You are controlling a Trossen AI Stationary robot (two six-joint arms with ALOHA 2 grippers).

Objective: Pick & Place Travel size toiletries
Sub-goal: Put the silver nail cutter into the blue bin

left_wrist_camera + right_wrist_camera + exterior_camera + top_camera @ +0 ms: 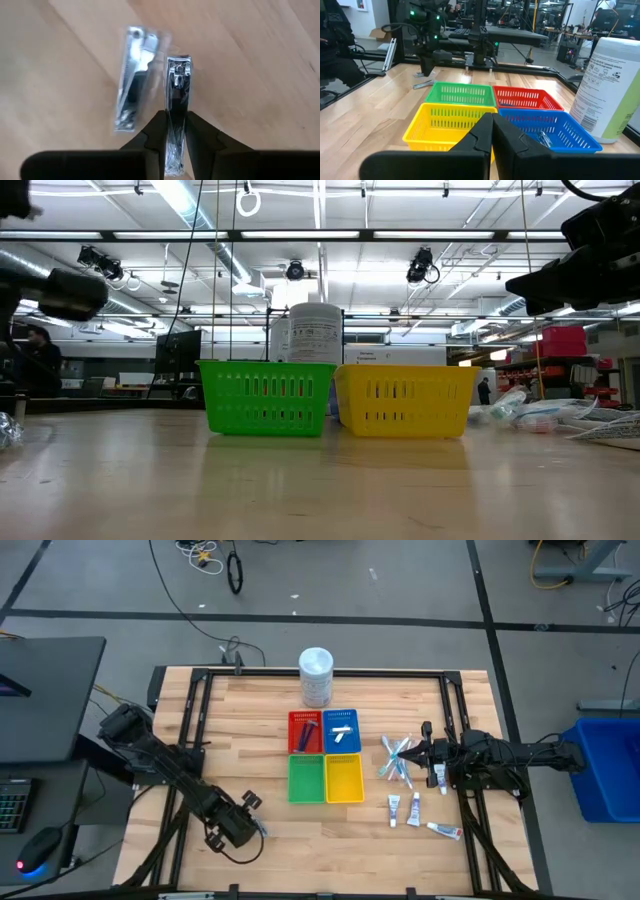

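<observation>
From above, you see a pale wooden plank table (pixel 250 860) framed in black rails, standing on a grey floor crossed by dark tape lines and loose cables. At mid-frame four small square mesh trays sit touching in a block: the red tray (pixel 305 731) holds two slim dark-blue razors (pixel 309 729), the blue tray (pixel 342 731) holds small white pieces, and the green tray (pixel 305 779) and yellow tray (pixel 344 779) hold nothing you can make out. A tall white cylindrical tub (pixel 316 677) stands just above the block. Right of the trays lie crossed pale-blue and white toothbrush-like sticks (pixel 396 758), and below them small white squeeze tubes (pixel 413 809). The left gripper (pixel 250 827) is low in the lower left; the right gripper (pixel 424 751) is beside the sticks at the right.

At table level, you look across bare wood into a bright hall with ceiling lights; the green and yellow trays stand side by side, the tub behind them.

In the left wrist view, the jaws are closed on a shiny metal nail clipper (pixel 177 100) just above the wood, with a second clipper in a clear sachet (pixel 134 75) just beside it.

In the right wrist view, the jaws are closed on nothing, the yellow tray beyond them, the tub at the right edge.
</observation>
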